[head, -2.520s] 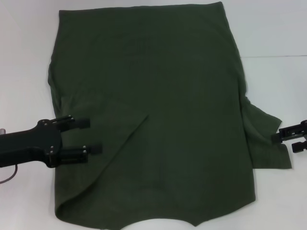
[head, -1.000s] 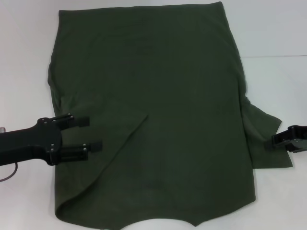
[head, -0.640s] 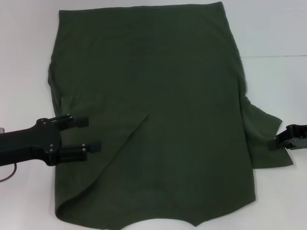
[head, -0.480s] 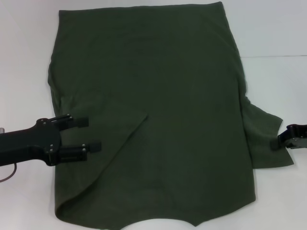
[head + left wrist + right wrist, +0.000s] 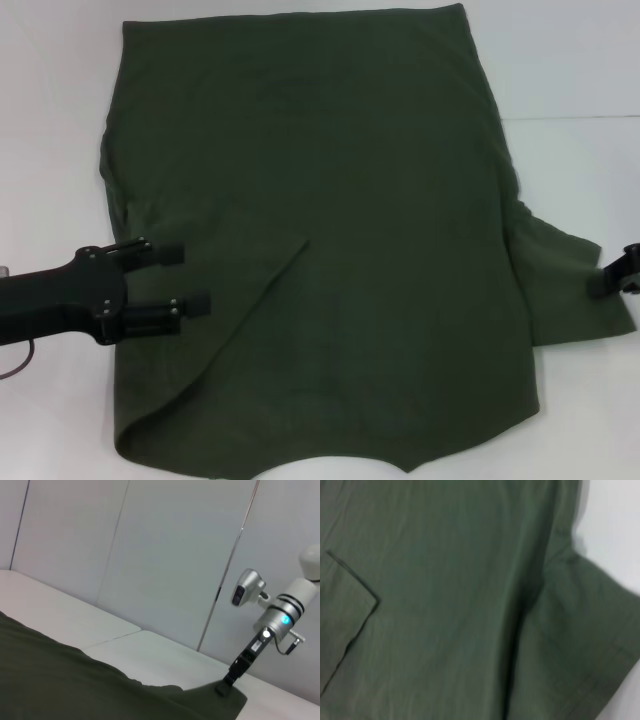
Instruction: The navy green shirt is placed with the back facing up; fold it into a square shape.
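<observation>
The navy green shirt (image 5: 330, 230) lies flat, back up, across most of the white table (image 5: 50, 120). Its left sleeve is folded inward over the body, ending in a diagonal edge. My left gripper (image 5: 186, 279) stands open just above that folded part, near the shirt's left edge. At the far right my right gripper (image 5: 612, 278) is shut on the hem of the right sleeve (image 5: 575, 295), which is spread out sideways. The left wrist view shows the right gripper (image 5: 223, 686) pinching the sleeve corner. The right wrist view is filled with shirt fabric (image 5: 445, 595).
White tabletop shows on both sides of the shirt and beyond its far hem (image 5: 560, 60). A seam in the table (image 5: 570, 118) runs to the right. Grey wall panels (image 5: 165, 555) stand behind the table.
My right gripper shut on the right sleeve's edge and moved right, drawing the sleeve out flatter and wider. The left arm has hardly moved.
</observation>
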`<state>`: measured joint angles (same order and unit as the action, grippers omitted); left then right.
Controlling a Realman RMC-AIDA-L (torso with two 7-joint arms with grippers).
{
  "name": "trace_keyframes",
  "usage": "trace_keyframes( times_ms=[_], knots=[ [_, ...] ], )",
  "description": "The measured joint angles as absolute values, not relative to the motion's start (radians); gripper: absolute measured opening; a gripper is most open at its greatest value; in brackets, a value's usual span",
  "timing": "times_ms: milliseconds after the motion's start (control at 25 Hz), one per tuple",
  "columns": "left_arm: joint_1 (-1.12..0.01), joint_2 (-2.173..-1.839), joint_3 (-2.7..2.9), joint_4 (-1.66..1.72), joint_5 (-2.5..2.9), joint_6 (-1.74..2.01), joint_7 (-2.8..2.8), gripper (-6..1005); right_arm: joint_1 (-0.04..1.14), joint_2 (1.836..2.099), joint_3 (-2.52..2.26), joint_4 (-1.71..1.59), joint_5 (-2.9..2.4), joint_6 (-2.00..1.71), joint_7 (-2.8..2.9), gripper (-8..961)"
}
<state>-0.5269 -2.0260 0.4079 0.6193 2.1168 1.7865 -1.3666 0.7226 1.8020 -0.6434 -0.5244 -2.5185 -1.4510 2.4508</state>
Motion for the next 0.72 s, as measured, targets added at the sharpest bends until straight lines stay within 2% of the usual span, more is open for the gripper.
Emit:
trace_keyframes(
  times_ms=[280,720],
  knots=[
    [-0.519,-2.021,0.390,0.623,2.117,1.789,-1.370,906,0.734,1.780,-0.643,-0.623,-2.525,-1.539,2.439,36],
    [-0.515,-2.019,0.370,0.626,2.121,1.796,-1.373,905,0.783,1.785,-0.637,-0.730,-2.577,-1.536,2.417,35]
  ],
)
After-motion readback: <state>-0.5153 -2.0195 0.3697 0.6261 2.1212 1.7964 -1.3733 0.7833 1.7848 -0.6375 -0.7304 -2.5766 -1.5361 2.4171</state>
